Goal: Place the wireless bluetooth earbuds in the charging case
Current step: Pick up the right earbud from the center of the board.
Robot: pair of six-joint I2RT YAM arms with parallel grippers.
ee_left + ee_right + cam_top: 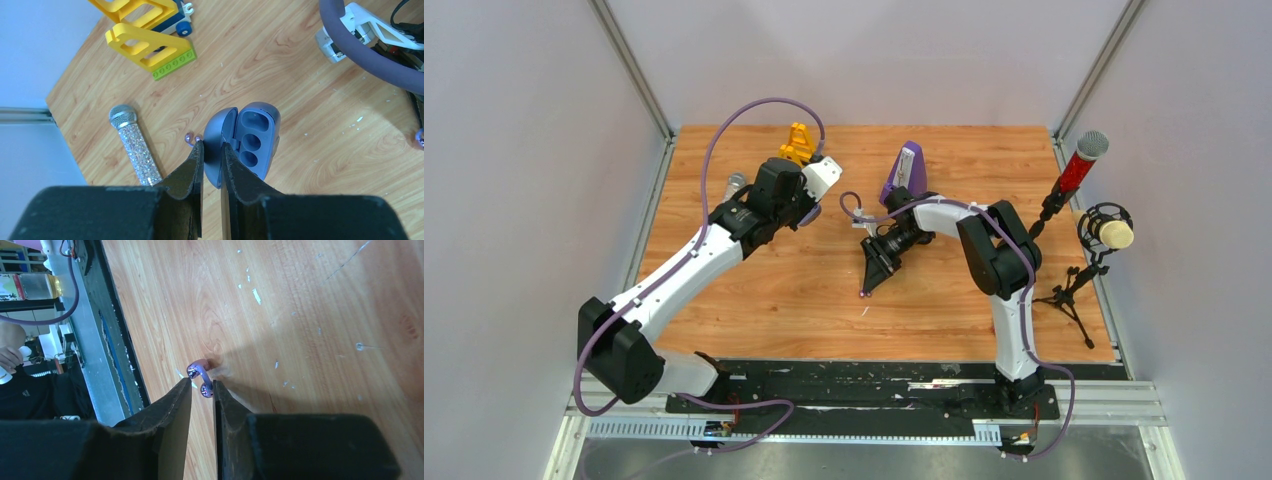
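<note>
The only label I can spot is a white and green one on a bottle (31,286) past the table's near edge, and the print is too blurry to read.

One earbud (199,376) lies on the wood around the middle of the table (824,300), a bit closer to the near edge. It's a tiny curved purplish thing with two glossy dark round ends. The right gripper (201,385) points down at it with its black fingers nearly together, just a slim gap between them. One end of the bud sits right in the mouth between the tips. Honestly can't tell if it's actually pinched or just sitting there.

The charging case (256,140) is a smooth rounded oval shell that looks slate-blue in the left wrist view. It's hinged open, with empty rounded wells moulded into the body. The left gripper (212,147) has its fingers closed on the raised lid, one on each side, so the case is right at its tips. That's over the left half of the table, toward the far edge. A second earbud (193,137), same tiny purplish look, lies on the wood well below the tip of that gripper's left finger.

Also around the case: a yellow plastic block frame (150,47) on a green studded brick nearer the far edge, and a glittery silver toy microphone (134,147) toward the left edge. The tabletop is orange woodgrain with pale scuffs.
</note>
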